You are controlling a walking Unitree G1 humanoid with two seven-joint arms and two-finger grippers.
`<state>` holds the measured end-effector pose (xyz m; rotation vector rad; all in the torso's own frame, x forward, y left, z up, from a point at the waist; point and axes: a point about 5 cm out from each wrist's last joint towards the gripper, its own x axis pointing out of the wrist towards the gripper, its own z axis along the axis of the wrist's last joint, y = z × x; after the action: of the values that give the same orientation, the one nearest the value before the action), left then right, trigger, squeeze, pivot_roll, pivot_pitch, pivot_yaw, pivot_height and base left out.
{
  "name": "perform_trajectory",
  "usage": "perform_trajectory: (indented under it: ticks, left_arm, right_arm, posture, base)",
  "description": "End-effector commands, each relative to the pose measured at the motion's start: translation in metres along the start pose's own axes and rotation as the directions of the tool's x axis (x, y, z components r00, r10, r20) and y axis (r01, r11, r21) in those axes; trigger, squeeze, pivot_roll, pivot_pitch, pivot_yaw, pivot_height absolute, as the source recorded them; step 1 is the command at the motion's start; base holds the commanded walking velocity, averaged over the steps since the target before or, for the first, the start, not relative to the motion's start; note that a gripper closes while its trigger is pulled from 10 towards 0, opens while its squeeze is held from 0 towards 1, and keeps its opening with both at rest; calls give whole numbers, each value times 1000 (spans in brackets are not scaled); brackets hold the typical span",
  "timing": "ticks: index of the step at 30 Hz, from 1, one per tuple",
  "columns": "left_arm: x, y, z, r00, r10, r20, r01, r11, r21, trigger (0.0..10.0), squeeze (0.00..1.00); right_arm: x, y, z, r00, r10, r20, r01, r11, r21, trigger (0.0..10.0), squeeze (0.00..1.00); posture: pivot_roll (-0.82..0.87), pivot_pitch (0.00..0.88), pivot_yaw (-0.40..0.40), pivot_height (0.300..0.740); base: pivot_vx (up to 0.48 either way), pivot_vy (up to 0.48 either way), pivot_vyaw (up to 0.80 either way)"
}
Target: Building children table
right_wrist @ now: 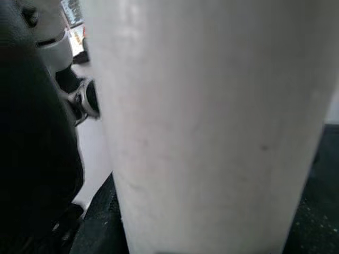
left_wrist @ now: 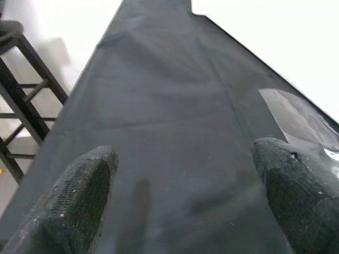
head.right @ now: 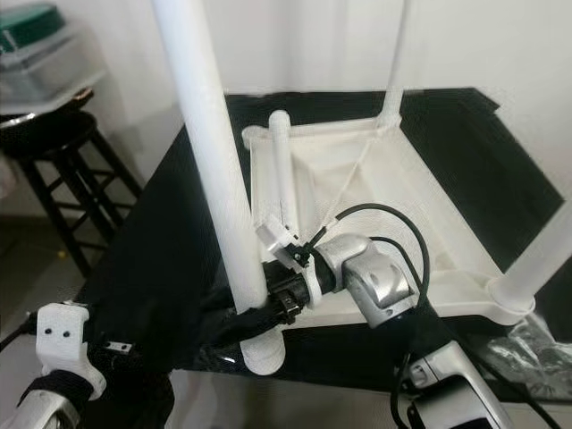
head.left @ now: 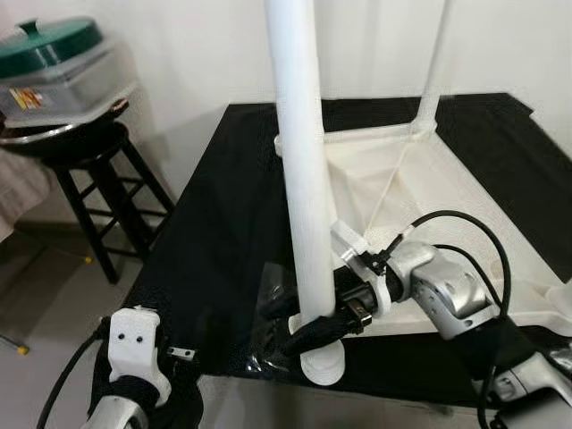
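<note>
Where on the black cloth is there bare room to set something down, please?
The cloth lies bare between the stool and the tabletop. It is crowded near the front leg, where the right gripper and a plastic bag sit.

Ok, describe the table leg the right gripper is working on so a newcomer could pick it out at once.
Start at the black cloth and the upside-down white table lying on it. At the table's corner nearest the robot stands a thick white leg, seated in a round socket. Unlike the other upright legs, it has the right gripper clamped around its base.
</note>
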<state>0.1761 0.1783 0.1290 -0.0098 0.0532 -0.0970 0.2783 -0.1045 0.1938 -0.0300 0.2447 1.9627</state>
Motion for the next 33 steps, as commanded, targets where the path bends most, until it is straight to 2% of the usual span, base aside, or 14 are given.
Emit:
perform_trajectory:
  ticks: [1, 5, 10, 15, 22, 26, 29, 33]
  left_arm:
    - [-5, -2, 2, 1000, -24, -14, 24, 1000, 1, 10000, 0]
    - [-11, -2, 4, 999, -29, -16, 29, 1000, -11, 10000, 0]
    - [-12, -5, 6, 999, -40, -17, 40, 999, -6, 10000, 0]
    - [-12, -7, 6, 999, -44, -14, 43, 999, -7, 10000, 0]
    - [-14, -11, 7, 999, -48, -8, 48, 998, -31, 10000, 0]
    - [-15, -13, 8, 999, -52, -7, 52, 998, -41, 10000, 0]
    - [-16, -15, 9, 999, -53, -5, 52, 998, -46, 10000, 0]
    - [-18, -16, 10, 999, -51, -4, 51, 997, -49, 10000, 0]
  right_arm:
    - [-1, 2, 8, 999, 36, -4, -36, 999, -18, 10000, 0]
    - [-7, 1, 23, 999, 46, 22, -46, 999, -25, 10000, 0]
    - [-4, -4, 30, 996, 53, 71, -51, 998, -34, 10000, 0]
    - [-3, -6, 30, 995, 52, 81, -49, 998, -30, 10000, 0]
    - [11, -1, 24, 988, 125, 95, -126, 992, 1, 10000, 0]
    - [18, -8, 14, 994, 96, 50, -95, 995, -27, 10000, 0]
    - [20, -13, 5, 999, 45, -11, -46, 998, -52, 10000, 0]
    - [19, -18, 1, 1000, 5, -31, -7, 998, -62, 10000, 0]
  posture:
    - [123, 229, 116, 740]
    - [124, 234, 108, 740]
    - [123, 228, 101, 740]
    - [125, 227, 96, 740]
    - [118, 218, 78, 740]
    - [120, 219, 71, 740]
    - [121, 222, 65, 740]
    - [120, 231, 60, 740]
  base:
    - [0, 0, 0]
    - [0, 0, 0]
    - [0, 0, 0]
    - [0, 0, 0]
    - [0, 0, 0]
    - [0, 0, 0]
    - [0, 0, 0]
    - [0, 0, 0]
